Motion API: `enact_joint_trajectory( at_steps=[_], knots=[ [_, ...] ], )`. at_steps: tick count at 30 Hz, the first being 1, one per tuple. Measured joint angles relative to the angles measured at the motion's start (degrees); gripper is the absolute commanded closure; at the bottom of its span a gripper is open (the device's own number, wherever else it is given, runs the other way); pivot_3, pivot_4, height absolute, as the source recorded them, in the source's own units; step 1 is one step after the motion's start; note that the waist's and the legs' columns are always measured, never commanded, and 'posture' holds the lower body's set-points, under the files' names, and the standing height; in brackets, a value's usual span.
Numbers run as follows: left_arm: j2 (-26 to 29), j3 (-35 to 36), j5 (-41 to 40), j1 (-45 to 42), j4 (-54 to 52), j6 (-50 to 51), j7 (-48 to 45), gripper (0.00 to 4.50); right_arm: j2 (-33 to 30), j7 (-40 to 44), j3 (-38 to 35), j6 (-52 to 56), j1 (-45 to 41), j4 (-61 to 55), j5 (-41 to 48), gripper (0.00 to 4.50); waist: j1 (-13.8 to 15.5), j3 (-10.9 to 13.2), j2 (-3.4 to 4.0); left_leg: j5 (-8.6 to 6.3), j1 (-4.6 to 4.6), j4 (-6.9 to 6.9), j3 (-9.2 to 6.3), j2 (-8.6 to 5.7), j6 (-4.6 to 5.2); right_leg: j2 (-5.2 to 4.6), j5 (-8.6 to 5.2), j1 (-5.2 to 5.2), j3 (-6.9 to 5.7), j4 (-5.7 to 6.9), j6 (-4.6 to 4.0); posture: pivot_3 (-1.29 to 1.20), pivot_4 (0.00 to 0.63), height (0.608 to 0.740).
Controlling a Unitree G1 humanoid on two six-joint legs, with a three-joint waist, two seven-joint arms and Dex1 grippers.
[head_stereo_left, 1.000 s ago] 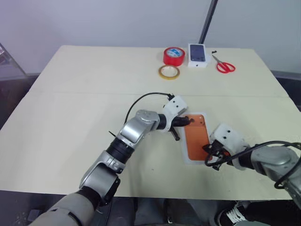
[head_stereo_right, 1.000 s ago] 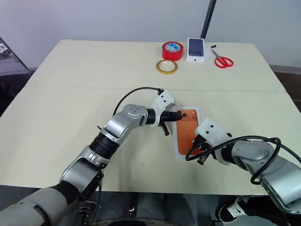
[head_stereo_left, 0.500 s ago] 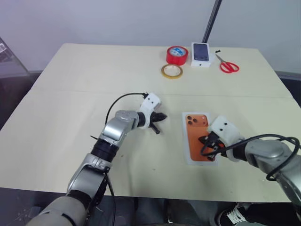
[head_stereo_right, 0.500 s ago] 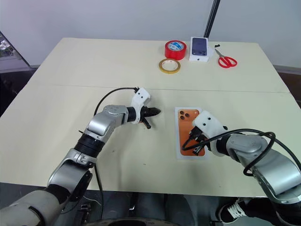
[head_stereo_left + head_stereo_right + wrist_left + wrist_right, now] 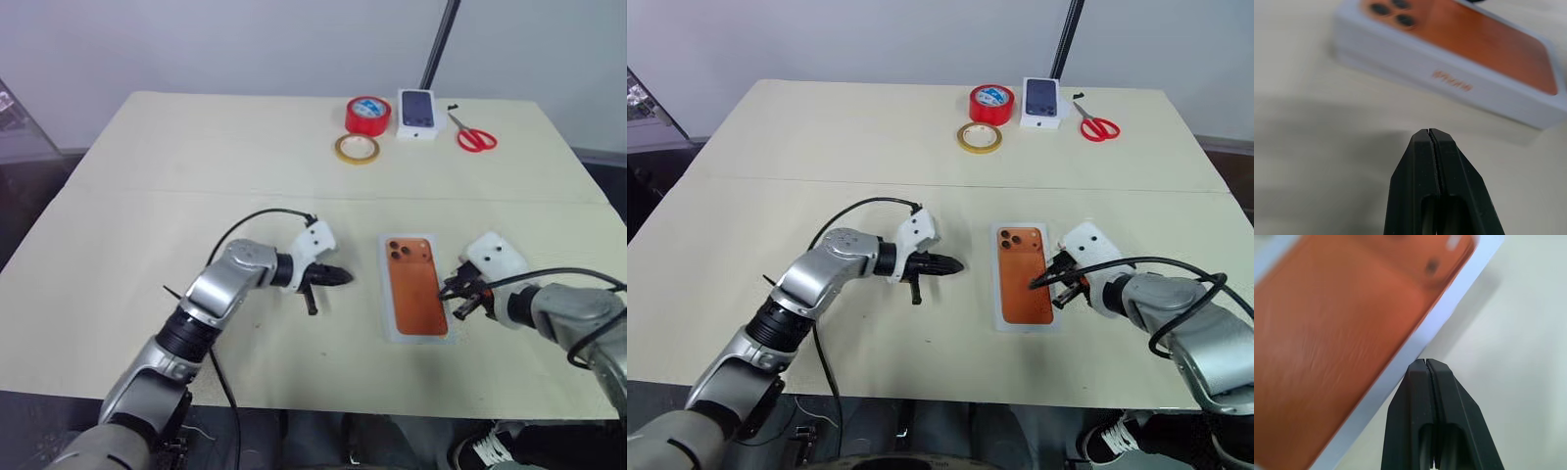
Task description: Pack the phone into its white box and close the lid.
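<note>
White phone box lay on bench (image 5: 196, 186); lid fitted. Left gripper (image 5: 345, 277) and right gripper (image 5: 448, 291) flanked it, jaws pressed together, empty. Next move probably called for drawing the arms back.

near table (image 5: 147, 255): bare | centre: white box (image 5: 388, 323) between claws | far edge: tape rolls (image 5: 367, 115), scissors (image 5: 472, 136)

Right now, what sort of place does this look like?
Probably a lab or office test bench: a plain cream table against a bare wall, with tape rolls, red scissors and a boxed phone.
</note>
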Motion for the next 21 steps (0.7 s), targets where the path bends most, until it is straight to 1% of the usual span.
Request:
enact_joint_trajectory(
  at_steps=[4, 7, 16, 21],
  knots=[
    [-2.93, -2.28, 0.44, -0.06, -0.01, -0.74, 0.15, 4.50, 0.29, 0.31, 0.67, -0.02, 0.65, -0.03, -0.09, 4.47, -0.33, 0.00, 0.00, 0.00, 0.02, -0.01, 0.00, 0.04, 0.00, 0.06, 0.00, 0.00, 0.01, 0.01, 0.00, 0.00, 0.150, 0.717],
    [-4.10, -2.95, 0.82, -0.22, 0.32, -1.32, 0.42, 4.50, 0.69, 0.29, 0.74, 0.01, 0.97, -0.04, -0.15, 4.47, -0.36, 0.00, 0.00, 0.00, 0.02, -0.01, 0.00, 0.04, 0.00, 0.06, 0.00, 0.00, 0.01, 0.01, 0.00, 0.00, 0.150, 0.717],
    [-6.34, -1.05, 0.12, -0.24, 0.78, -0.53, 1.46, 4.50, 0.76, 1.29, -1.85, 1.21, 0.93, -0.17, 0.24, 4.47, 0.00, 0.00, 0.01, 0.00, 0.01, 0.00, 0.01, 0.01, 0.00, 0.03, 0.00, 0.00, 0.01, 0.01, 0.00, 0.00, 0.150, 0.717],
    [-6.47, -0.46, -0.69, -0.27, 0.78, 0.18, 1.57, 4.50, 0.49, 1.79, -2.79, 2.25, 0.76, -0.76, 1.04, 4.47, -0.03, 0.00, 0.01, 0.00, 0.01, 0.00, 0.01, 0.01, 0.00, 0.03, 0.00, 0.00, 0.01, 0.01, 0.00, 0.00, 0.150, 0.717]
  ],
)
